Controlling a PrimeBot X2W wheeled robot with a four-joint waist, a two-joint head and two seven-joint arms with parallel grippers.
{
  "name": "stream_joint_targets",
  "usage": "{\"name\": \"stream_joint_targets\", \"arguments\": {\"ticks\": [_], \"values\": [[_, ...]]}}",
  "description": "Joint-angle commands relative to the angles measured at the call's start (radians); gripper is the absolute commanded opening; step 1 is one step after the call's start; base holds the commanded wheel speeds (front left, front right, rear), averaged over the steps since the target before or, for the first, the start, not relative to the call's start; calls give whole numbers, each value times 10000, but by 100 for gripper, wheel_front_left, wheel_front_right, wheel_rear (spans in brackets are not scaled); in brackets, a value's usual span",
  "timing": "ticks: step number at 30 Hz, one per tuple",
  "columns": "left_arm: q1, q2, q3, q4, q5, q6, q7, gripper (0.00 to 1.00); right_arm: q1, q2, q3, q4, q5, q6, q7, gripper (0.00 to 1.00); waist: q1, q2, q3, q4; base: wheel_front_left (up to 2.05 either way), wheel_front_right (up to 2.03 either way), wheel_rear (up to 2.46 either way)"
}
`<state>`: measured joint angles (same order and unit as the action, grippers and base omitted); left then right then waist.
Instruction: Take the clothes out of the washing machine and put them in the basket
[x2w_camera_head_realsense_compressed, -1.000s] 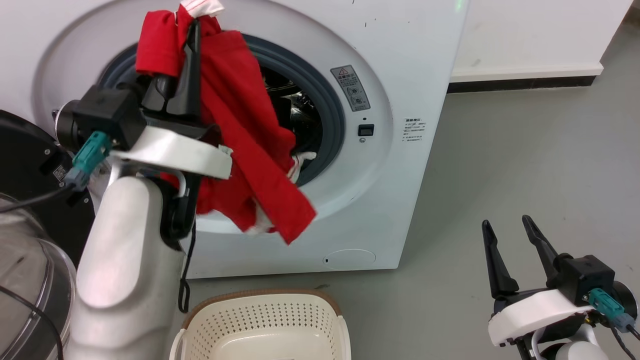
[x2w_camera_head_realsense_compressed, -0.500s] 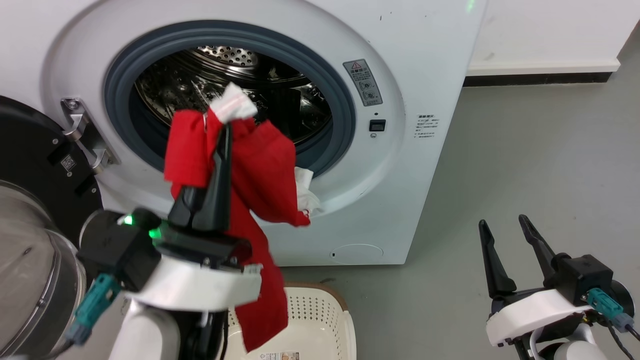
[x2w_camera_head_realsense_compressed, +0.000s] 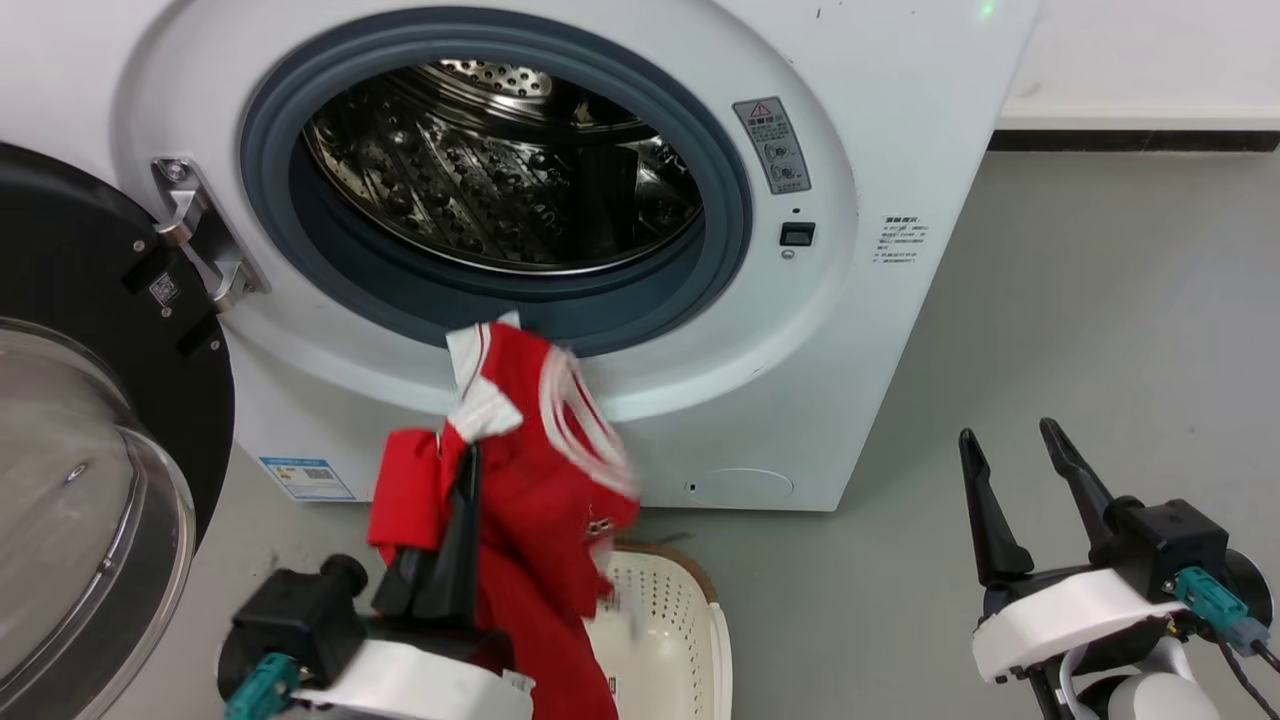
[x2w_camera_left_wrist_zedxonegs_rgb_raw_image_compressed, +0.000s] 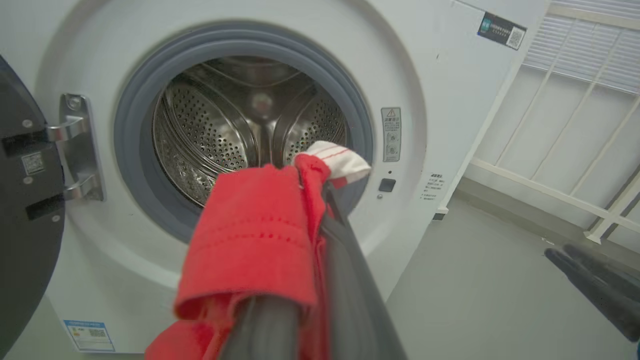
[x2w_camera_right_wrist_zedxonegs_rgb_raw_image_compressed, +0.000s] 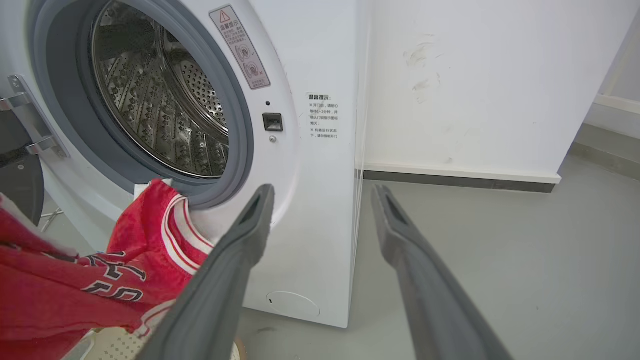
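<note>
The clothes (x2w_camera_head_realsense_compressed: 520, 480), one red bundle with white trim, hung just in front of the washer (x2w_camera_head_realsense_compressed: 900, 120), below its porthole rim and outside the drum (x2w_camera_head_realsense_compressed: 480, 170). They hung over the left part of the basket (x2w_camera_head_realsense_compressed: 680, 610), which stood on the grey floor (x2w_camera_head_realsense_compressed: 1050, 330) before the washer. A white wall (x2w_camera_head_realsense_compressed: 1150, 50) with dark skirting ran to the washer's right. The door (x2w_camera_head_realsense_compressed: 80, 480) stood swung open at the washer's left. The left gripper (x2w_camera_head_realsense_compressed: 468, 462) had its jaws pressed together, pinching the clothes. The right gripper (x2w_camera_head_realsense_compressed: 1008, 432), low and right of the washer, had its jaws spread and touched nothing. There was one washer, one basket and two grippers.
</note>
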<state>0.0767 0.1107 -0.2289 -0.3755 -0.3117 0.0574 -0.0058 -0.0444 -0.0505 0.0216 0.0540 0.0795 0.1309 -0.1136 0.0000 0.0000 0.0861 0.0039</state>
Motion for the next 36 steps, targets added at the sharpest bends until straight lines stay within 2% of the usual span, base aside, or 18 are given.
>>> {"name": "stream_joint_targets", "arguments": {"ticks": [1, 8, 14, 28, 36], "values": [[140, -36, 3, 334, -90, 34, -145, 0, -165, 6, 8, -67, -39, -3, 3, 100, 0, 0, 131, 60, 0, 0, 0], [168, -207, -359, 3062, -361, -361, -962, 0, -426, 6, 68, -159, -159, -3, 70, 100, 0, 0, 697, 110, 0, 0, 0], [-554, -378, -494, 5286, -714, -624, -1442, 0, -699, 8, 128, -380, -313, -5, 174, 100, 0, 0, 1467, 11, 0, 0, 0], [-4730, -540, 296, 11247, -1308, -1092, -2580, 0, -1598, 8, 241, -1032, -802, -5, 455, 100, 0, 0, 4298, -238, 0, 0, 0], [-6419, -572, 1167, 12727, -1022, -1069, -2610, 0, -1965, 8, 234, -1201, -865, -5, 394, 100, 0, 0, 5552, -521, 0, 0, 0]]}}
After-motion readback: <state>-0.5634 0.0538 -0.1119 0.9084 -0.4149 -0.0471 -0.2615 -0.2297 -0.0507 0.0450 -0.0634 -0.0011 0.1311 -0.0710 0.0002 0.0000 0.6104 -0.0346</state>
